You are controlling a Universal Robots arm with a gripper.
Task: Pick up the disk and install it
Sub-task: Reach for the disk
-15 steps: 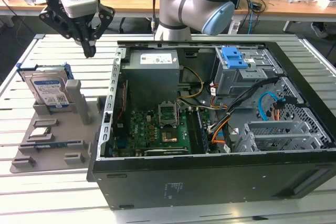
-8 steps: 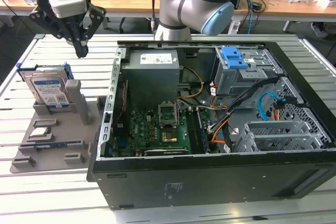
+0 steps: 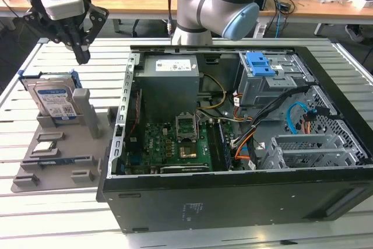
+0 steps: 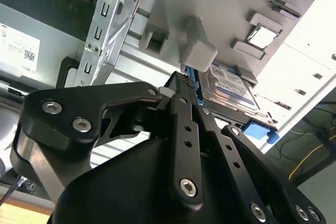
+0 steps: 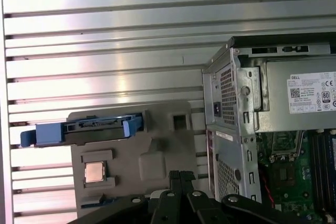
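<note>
At the exterior view's left, the pincer (image 3: pixel 82 56) hangs above the desk (image 3: pixel 58 220) with its fingers pressed together and nothing between them. It is poised over the disk (image 3: pixel 54 101), near the end closest to the case, without touching it. The disk stands on edge in a slot of the grey holder (image 3: pixel 87 144), label outward, its blue bracket showing at the ends. The step in hand looks like the reach for the disk. To do it well, the fingers would need to part enough to straddle the disk's thin body. They should come down square over the middle of its top edge, clear of the holder's grey post (image 3: pixel 81 106), and draw it straight up so the bracket does not snag the slot. The holder also carries a small chip (image 3: pixel 46 147) lying flat in a recess. To the right, the open case (image 3: pixel 233 188) holds a power supply (image 3: pixel 172 86) at the back. A green board (image 3: pixel 180 141) lies on its floor, and a metal cage (image 3: pixel 265 88) under a blue latch (image 3: pixel 259 64) sits amid loose cables.
</note>
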